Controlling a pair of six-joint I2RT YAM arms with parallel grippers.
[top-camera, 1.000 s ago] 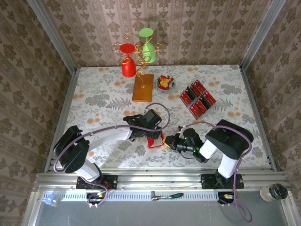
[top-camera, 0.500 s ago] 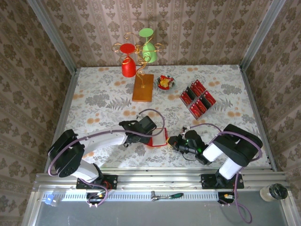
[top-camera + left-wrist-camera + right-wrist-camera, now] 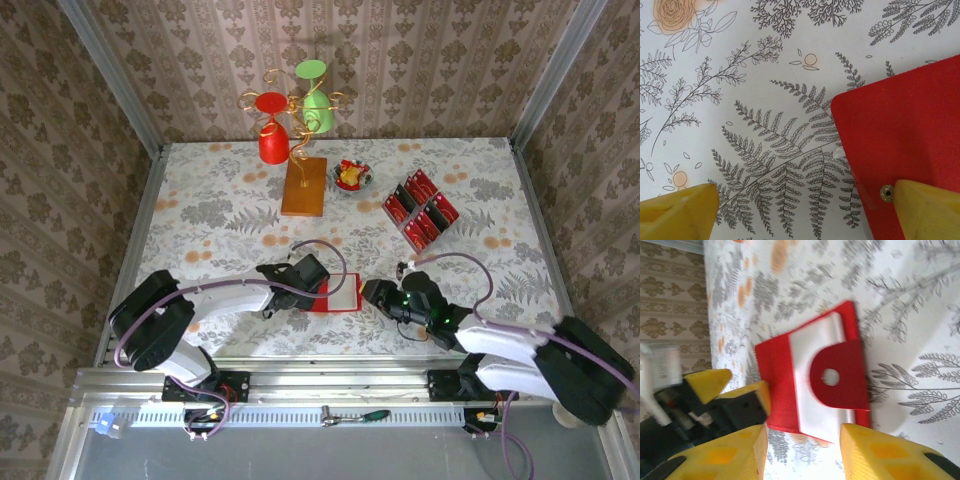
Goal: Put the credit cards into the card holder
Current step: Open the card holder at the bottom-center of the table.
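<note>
The card holder [image 3: 337, 294] lies open and flat on the floral tablecloth near the front edge, a red folder with a pale inside [image 3: 815, 390] and a red tab with a hole. My left gripper [image 3: 312, 283] stands open at its left side; in the left wrist view the left gripper [image 3: 800, 215] has one finger [image 3: 927, 207] over the holder's red cover [image 3: 900, 130], beside a snap stud. My right gripper [image 3: 372, 294] is open just right of the holder, and in its own view the right gripper [image 3: 805, 455] has the holder's edge between its tips. The credit cards [image 3: 420, 212] stand in a rack at the back right.
A wire stand on an orange wooden slab [image 3: 304, 186] carries a red cup [image 3: 273, 140] and a green cup [image 3: 316, 105] at the back. A small bowl of sweets [image 3: 351, 176] sits next to it. Patterned walls enclose the table on three sides.
My right gripper has opened and let go of the card holder, which went from propped up to lying flat and open. The right arm has stretched out. The left gripper shifted slightly.
</note>
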